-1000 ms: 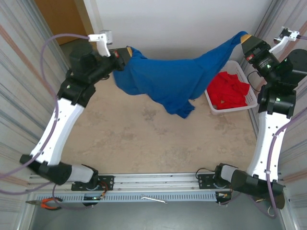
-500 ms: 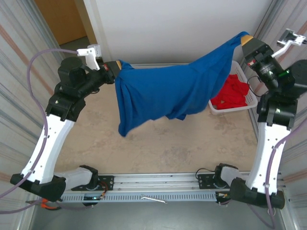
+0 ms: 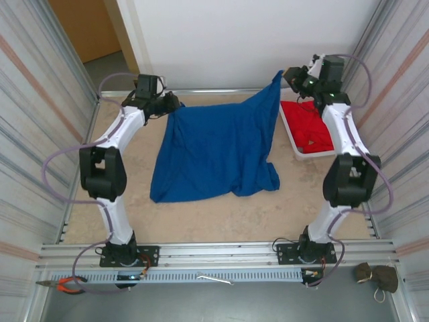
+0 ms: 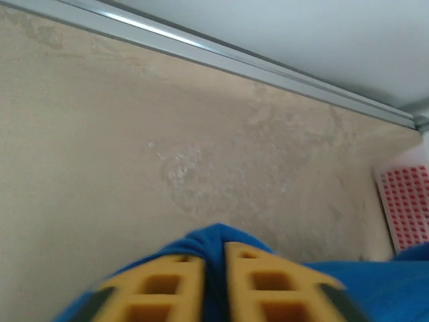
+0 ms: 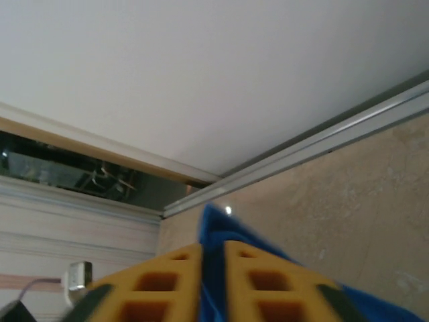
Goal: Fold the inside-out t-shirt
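We hold the shirt (image 3: 214, 151) by its far edge, one corner in each hand. The left hand (image 3: 169, 104) is well above the far left of the worktop (image 3: 201, 221). The right hand (image 3: 291, 76) is at the far right and seems higher, so its corner rises in a peak beside the basket (image 3: 299, 156) with the red garment (image 3: 312, 131). From both hands the cloth runs toward our bases and lies spread on the worktop, with the held edge lying left to right. In each wrist view the yellow fingers (image 4: 167, 285) are closed with blue cloth pinched between them. We judge the coming move turns on lowering the right corner level with the left.
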Controlling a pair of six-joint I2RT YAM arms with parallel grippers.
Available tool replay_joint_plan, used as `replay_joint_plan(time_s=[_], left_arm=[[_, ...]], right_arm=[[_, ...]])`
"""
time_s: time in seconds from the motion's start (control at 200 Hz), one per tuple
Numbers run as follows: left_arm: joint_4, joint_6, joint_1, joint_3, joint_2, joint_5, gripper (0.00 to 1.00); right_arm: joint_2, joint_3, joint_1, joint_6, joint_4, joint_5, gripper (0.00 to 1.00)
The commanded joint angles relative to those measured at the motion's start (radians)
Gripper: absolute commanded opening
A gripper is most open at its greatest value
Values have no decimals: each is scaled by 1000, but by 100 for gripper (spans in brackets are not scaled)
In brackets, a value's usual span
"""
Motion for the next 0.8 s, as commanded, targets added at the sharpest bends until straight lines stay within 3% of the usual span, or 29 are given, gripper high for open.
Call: replay_joint_plan(time_s=[0.0,0.11,0.2,0.391,0.511,0.651,0.792], left_arm=[[-13,27,28,146,4,20,46],[-45,42,32,127,-41,22,67],[-40,37,32,2,-134,4,73],[-49,-25,28,-387,-391,8,75],[-96,-53,4,-624,-556,-62,76],[-133,-92,-67,-837,-691,-147,76],[-138,-126,-129,-962,-711,-231,77]], right_arm=[[41,188,27,-139,-118,4,62],[-33,118,63,-202,-168,34,69],[-146,-44,93,-212,-171,63,70],[-443,-495,188,-244,-178,176,71],[-592,-732,246,-269,-225,274,74],[-687,-910,306,-334,-289,396,79],[-705,-1015,306,-369,-286,431,80]])
